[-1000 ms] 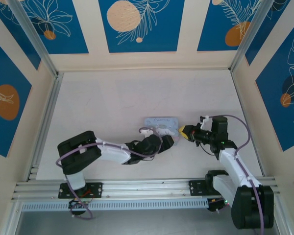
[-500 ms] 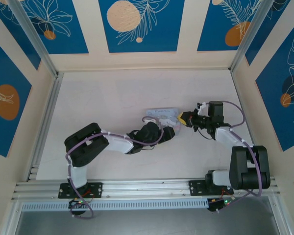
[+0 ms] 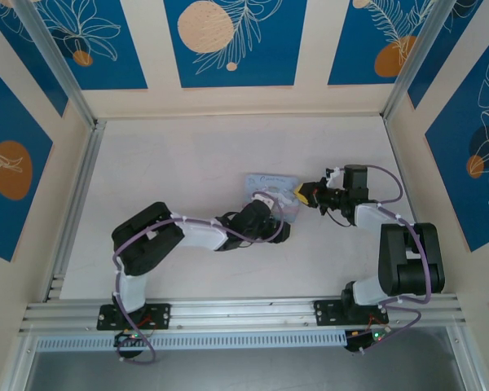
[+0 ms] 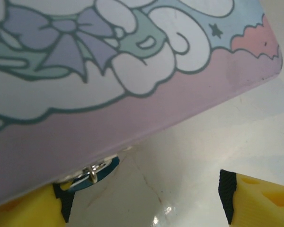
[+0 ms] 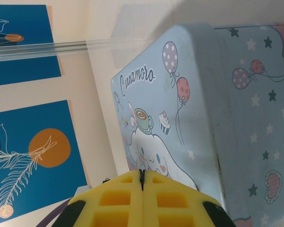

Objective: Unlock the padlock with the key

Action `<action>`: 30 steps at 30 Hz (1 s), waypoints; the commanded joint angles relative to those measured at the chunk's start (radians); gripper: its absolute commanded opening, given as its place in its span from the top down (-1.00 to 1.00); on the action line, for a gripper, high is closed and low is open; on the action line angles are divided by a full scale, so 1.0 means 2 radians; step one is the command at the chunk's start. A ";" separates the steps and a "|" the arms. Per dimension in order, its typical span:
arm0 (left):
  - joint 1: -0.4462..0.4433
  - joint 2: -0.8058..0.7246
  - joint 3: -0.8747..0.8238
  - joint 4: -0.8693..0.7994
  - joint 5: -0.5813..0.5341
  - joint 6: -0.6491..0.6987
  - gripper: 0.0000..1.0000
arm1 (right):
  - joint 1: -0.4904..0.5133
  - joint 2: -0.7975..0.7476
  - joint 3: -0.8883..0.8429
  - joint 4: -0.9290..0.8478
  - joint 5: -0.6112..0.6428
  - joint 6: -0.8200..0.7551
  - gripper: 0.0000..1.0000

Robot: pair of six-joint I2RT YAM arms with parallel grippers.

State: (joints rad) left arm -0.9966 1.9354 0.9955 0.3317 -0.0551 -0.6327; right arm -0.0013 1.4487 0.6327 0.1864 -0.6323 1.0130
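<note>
Left wrist: my left gripper [image 4: 144, 201] apart at tin [image 4: 132, 94] edge | right gripper [image 5: 142, 182] together, key unclear | step: approach | next: steady tin, find padlock

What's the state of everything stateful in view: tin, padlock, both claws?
tin: lid closed.
padlock: at the tin's edge, mostly hidden; cannot tell whether it is locked.
left claw: open, one finger beside the padlock, nothing gripped.
right claw: shut, pads pressed together, tips close to the tin.
</note>
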 commanded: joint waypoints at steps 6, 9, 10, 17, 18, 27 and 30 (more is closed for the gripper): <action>-0.002 0.033 -0.008 -0.003 -0.122 0.062 -0.60 | 0.000 0.011 -0.002 0.005 -0.001 -0.001 1.00; -0.003 0.041 -0.002 0.006 -0.127 0.064 -0.61 | 0.000 0.016 -0.003 0.006 0.000 -0.003 1.00; -0.003 0.045 0.002 0.007 -0.123 0.066 -0.61 | 0.000 0.018 -0.002 0.006 -0.001 -0.003 1.00; -0.001 0.043 0.001 0.079 -0.049 0.050 -0.55 | 0.000 0.034 0.001 0.006 0.006 -0.006 1.00; 0.003 0.039 -0.005 0.098 -0.032 0.036 -0.54 | 0.001 0.036 0.002 0.006 0.006 -0.006 1.00; 0.041 0.050 -0.041 0.230 0.053 -0.081 -0.47 | 0.001 0.054 0.006 0.010 0.008 -0.009 1.00; 0.043 0.054 -0.040 0.235 0.055 -0.093 -0.44 | 0.001 0.056 0.006 0.012 0.008 -0.008 1.00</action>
State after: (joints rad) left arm -0.9215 2.0075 0.9207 0.7116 -0.0101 -0.7517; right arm -0.0013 1.5421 0.6334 0.2260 -0.6212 1.0119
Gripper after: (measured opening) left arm 0.725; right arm 0.054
